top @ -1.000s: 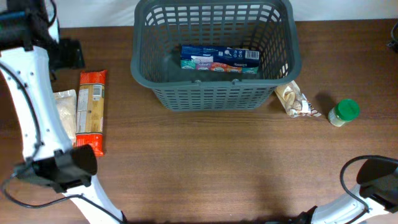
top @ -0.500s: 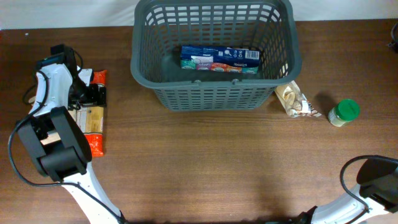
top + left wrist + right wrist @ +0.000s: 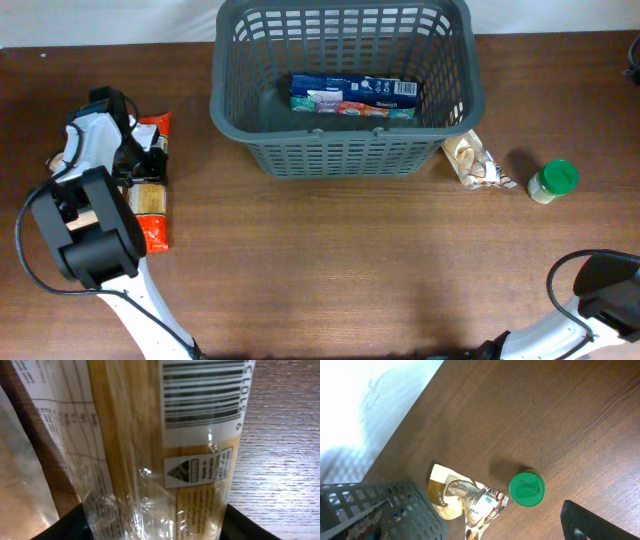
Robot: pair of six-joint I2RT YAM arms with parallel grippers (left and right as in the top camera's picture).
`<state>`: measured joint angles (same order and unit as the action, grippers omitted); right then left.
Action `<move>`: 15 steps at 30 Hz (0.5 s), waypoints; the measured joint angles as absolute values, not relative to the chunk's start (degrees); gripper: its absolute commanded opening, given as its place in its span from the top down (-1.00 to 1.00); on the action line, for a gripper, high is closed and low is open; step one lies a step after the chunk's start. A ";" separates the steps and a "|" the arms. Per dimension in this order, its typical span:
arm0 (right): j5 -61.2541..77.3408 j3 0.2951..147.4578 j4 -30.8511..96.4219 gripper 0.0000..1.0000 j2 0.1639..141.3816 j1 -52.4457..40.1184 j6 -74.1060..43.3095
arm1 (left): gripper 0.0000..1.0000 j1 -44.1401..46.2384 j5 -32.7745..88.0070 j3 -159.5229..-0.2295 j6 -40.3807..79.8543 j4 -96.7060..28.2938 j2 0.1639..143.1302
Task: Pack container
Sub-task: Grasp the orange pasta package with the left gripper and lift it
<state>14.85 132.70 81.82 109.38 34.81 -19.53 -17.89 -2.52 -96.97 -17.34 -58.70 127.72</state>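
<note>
Straddling a long clear packet of spaghetti (image 3: pixel 130 460) at the left of the brown wooden table (image 3: pixel 350 260), the left hand (image 3: pixel 142 163) has its fingers apart; whether it clamps cannot be told. The right hand (image 3: pixel 602 522) is open and empty. The large dark grey plastic basket (image 3: pixel 345 155) sits far centre.

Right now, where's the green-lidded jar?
Overhead view: green-lidded jar stands at the right of the table, right of the snack packet beside the basket.

The left gripper (image 3: pixel 140 163) has swung in and come down over the spaghetti packet (image 3: pixel 150 202) — fingers straddling it. The packet's top end now sits slightly askew.
</note>
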 measured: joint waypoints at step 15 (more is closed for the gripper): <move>14.85 132.70 81.80 -0.98 109.38 34.81 -19.53 | 0.96 -18.11 3.64 -128.49 -17.21 -84.90 133.12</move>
<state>14.85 132.70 81.80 109.38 34.81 -19.53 -18.11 3.64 -128.49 -17.21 -84.90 133.12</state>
